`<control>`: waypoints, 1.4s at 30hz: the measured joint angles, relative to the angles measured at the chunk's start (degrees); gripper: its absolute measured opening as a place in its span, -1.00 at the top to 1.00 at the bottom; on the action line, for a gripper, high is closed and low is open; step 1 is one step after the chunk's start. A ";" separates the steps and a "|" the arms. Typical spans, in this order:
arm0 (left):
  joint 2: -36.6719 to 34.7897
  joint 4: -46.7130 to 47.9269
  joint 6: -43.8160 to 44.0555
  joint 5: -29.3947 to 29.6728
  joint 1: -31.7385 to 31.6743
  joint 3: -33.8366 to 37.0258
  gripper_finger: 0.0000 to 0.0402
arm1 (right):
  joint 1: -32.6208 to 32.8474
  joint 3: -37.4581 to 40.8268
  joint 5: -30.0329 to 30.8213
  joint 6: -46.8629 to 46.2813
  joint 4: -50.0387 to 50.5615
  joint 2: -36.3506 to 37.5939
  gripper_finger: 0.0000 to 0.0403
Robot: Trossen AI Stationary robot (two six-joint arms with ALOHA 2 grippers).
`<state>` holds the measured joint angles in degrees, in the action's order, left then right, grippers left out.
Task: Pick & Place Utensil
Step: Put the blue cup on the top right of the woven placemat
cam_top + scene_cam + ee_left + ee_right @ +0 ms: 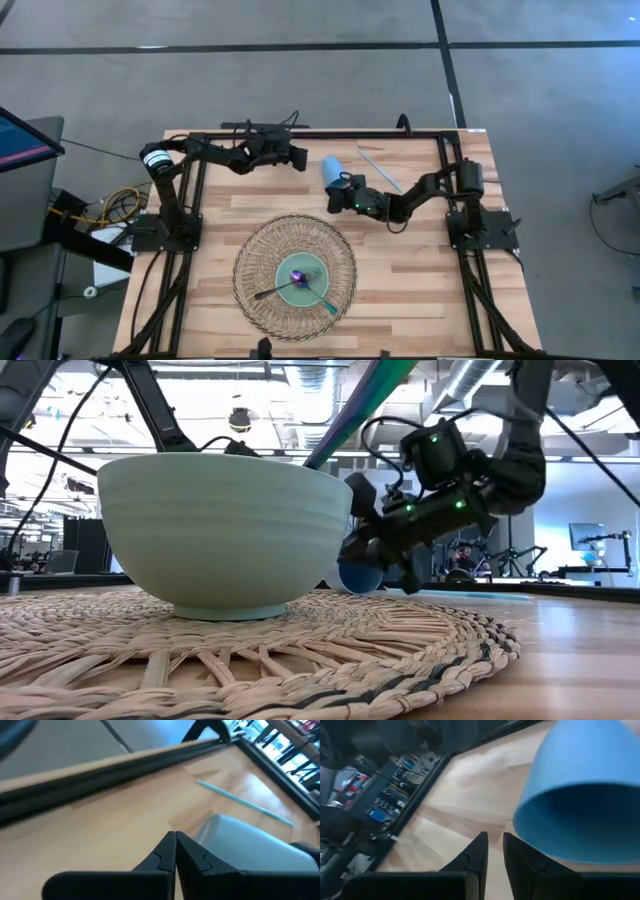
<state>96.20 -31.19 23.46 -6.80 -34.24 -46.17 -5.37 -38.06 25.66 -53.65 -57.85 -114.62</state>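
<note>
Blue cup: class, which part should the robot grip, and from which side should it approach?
Grip the rim wall of the blue cup. It lies on its side on the table, its open mouth facing the right gripper. Coming in from that open end, with one of the fingers inside and one outside, is probably best.

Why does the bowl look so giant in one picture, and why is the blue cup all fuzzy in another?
In the low view the camera sits right beside the bowl, so it fills the frame, pale green against bright ceiling lights. In the right wrist view the blue cup is too close, so its edges smear. In the left wrist view the table frame bar is blurred too. The high view is evenly lit.
</note>
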 joint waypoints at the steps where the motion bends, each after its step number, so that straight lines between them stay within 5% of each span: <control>1: -0.05 -0.27 0.00 -0.81 -0.02 0.00 0.97 | -0.10 -0.74 -0.05 0.05 0.11 -0.82 0.74; 26: -17.40 0.42 -2.21 -5.47 8.57 0.04 0.97 | 5.03 -1.32 11.85 5.76 0.79 -1.05 0.74; 37: -27.91 5.74 -8.94 -6.96 15.47 0.09 0.97 | 4.05 10.90 12.27 13.40 9.82 16.87 0.74; 42: -30.46 5.92 -11.53 -6.83 18.31 0.07 0.96 | 4.67 8.53 11.63 19.06 10.97 15.50 0.74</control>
<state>65.75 -25.27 11.94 -13.63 -15.93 -46.11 -0.70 -29.53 37.29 -34.59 -46.88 -99.12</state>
